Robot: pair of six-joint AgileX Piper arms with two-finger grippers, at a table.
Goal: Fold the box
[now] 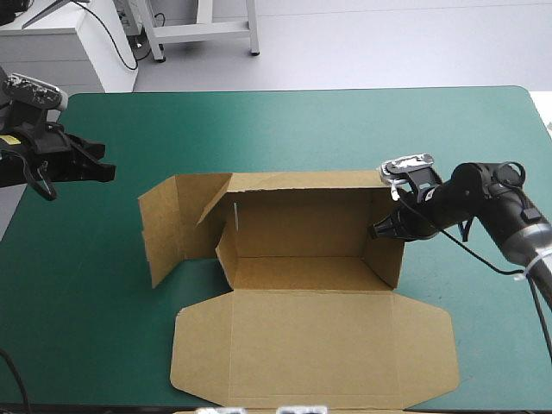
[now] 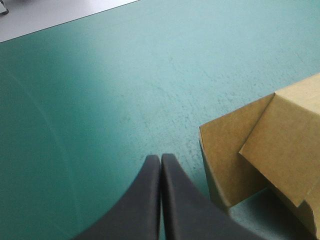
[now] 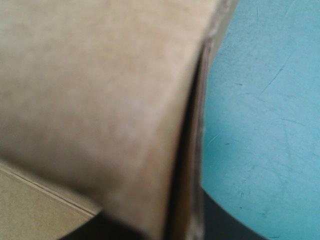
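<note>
Your box (image 1: 302, 259) sits near the middle of the bench (image 1: 345, 121), on the teal-green cover. It is partly raised. The back wall stands upright along the far side. The lid (image 1: 310, 345) lies flat on the cover and reaches toward the bench's near edge. On the left side, the side panel (image 1: 159, 228) stands but is swung outward, away from the tray, so that corner is open.

Your right tool (image 1: 381, 229) is at the box's right wall (image 1: 384, 254), near the far right corner, coming in from the outside. In the right wrist view the brown board fills the space ahead of the tool. Its edge runs straight down between the black fingers (image 3: 225, 220), which show only as dark bases on either side of the sheet. The view is too close to be sure, but the tool looks clamped on that wall, with the board pinched between the fingers.

Your left tool (image 1: 105, 172) hangs over the bench's left edge, well apart from the box and level with its far left corner. Its fingers are pressed together in one point and hold nothing. In the left wrist view, the box's outward-swung panel stands ahead of that tool and off to one side, not touching it. Bare cover lies straight ahead of the tips.
</note>
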